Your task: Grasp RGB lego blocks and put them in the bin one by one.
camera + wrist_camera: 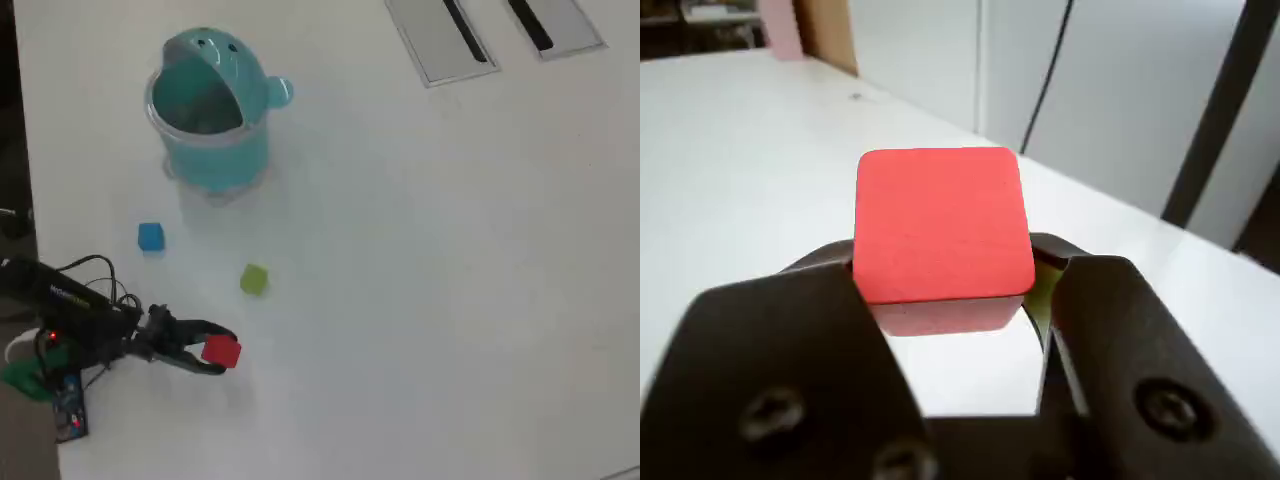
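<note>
Both jaws of our gripper [945, 285] pinch the red block [940, 225], one jaw on each side of it. From above we see the gripper [222, 352] low on the left of the white table [420, 260], with the red block [221, 351] at its tip. We see the green block [254, 279] just above it, and the blue block [150, 236] more to the left. We see the bin [210, 110] standing near the top, its mouth open.

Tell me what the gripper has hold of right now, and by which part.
The gripper holds the red block, one jaw on each of two opposite side faces, near the block's lower part in the wrist view. The top face is uncovered.
</note>
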Robot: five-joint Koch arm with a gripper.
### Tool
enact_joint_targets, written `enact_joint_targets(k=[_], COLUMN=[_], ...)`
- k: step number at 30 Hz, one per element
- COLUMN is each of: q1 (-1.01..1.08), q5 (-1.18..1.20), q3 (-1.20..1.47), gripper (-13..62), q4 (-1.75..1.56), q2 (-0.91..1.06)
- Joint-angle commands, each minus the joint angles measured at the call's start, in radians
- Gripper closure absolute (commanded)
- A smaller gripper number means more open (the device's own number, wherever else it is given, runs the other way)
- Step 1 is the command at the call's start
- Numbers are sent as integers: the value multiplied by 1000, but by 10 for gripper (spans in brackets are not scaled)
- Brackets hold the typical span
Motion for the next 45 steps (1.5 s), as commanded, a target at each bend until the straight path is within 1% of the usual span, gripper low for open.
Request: enact_joint_targets(k=[1,8,14,20,25,28,31,40,45], q1=[-28,-118,-196,-250,-319,-380,-423,-647,-853], q5=[-35,-54,-164,-291,-327,-106,-8,2,5], q3=[-37,-26,-18,46,52,74,89,60,18], gripper=[377,377,376,374,371,371,372,372,373], q4=[-35,-11,-20,-160,-206,-232,-276,-341,-331], q2=[41,133,153,153,153,153,153,153,153])
